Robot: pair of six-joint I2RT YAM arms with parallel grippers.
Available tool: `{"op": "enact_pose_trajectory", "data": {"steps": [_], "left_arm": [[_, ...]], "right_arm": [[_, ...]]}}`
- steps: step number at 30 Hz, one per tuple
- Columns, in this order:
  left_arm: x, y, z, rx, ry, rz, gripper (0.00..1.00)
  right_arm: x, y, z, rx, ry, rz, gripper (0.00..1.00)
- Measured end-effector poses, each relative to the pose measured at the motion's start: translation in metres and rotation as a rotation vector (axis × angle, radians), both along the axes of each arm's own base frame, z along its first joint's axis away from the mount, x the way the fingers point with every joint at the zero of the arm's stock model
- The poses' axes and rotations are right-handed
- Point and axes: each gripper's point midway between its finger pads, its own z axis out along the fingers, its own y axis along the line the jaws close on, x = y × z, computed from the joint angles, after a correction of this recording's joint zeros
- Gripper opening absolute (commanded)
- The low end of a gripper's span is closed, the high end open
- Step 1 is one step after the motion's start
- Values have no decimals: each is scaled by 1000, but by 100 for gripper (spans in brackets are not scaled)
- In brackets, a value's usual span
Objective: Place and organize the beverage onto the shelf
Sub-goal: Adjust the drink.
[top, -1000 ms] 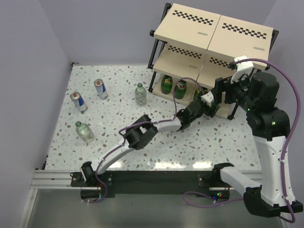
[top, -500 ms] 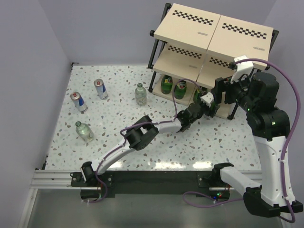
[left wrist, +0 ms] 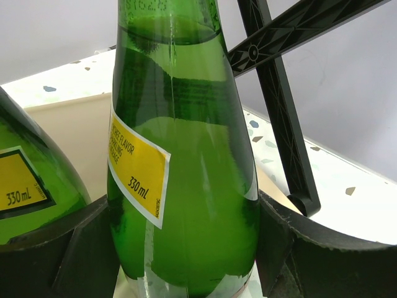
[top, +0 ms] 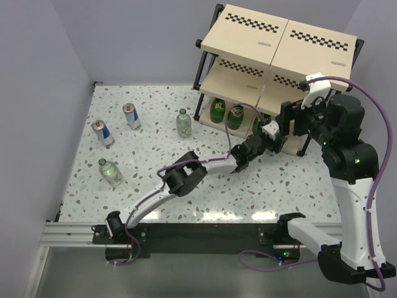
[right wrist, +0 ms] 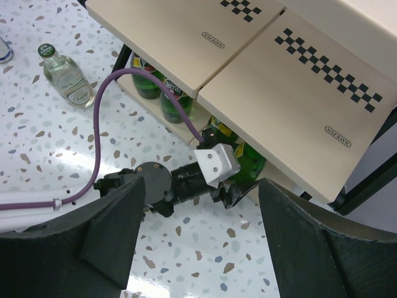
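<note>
So, our left pincer (left wrist: 186, 248) pinches a green bottle (left wrist: 186, 143) on the bottom board of the shelf (top: 248, 28), beside others. Our right pincer (right wrist: 198, 248) hangs spread and empty. We've two cans (top: 131, 115) and two clear bottles (top: 183, 123) left on the counter (top: 149, 149).

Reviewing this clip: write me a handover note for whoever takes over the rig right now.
Left claw: shut on a green bottle, upright at the bottom tier of the shelf; whether it is set down cannot be told.
Right claw: open, empty, hovering in front of the shelf.
Done: at least two other green bottles stand on the bottom tier.
Left: release this bottle, then shelve two cans and two clear bottles, all on the table.
</note>
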Motion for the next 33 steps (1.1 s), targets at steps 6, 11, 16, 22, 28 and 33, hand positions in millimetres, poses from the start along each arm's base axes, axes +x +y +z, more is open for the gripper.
{"op": "enact_pose_trajectory", "data": {"steps": [6, 11, 16, 22, 28, 33], "left_arm": [[0, 0, 0, 0, 0, 0, 34], [0, 0, 0, 0, 0, -1, 38], [-1, 0, -1, -5, -3, -4, 40], [-2, 2, -1, -24, -14, -5, 42], [-4, 3, -1, -35, -21, -7, 42], [-4, 3, -1, -38, -22, -7, 41]], "right_arm": [[0, 0, 0, 0, 0, 0, 77], [0, 0, 0, 0, 0, 0, 77], [0, 0, 0, 0, 0, 0, 77], [-2, 0, 2, 1, -7, 0, 77], [-3, -1, 3, 1, -11, 0, 77], [-4, -1, 3, 1, -12, 0, 77]]}}
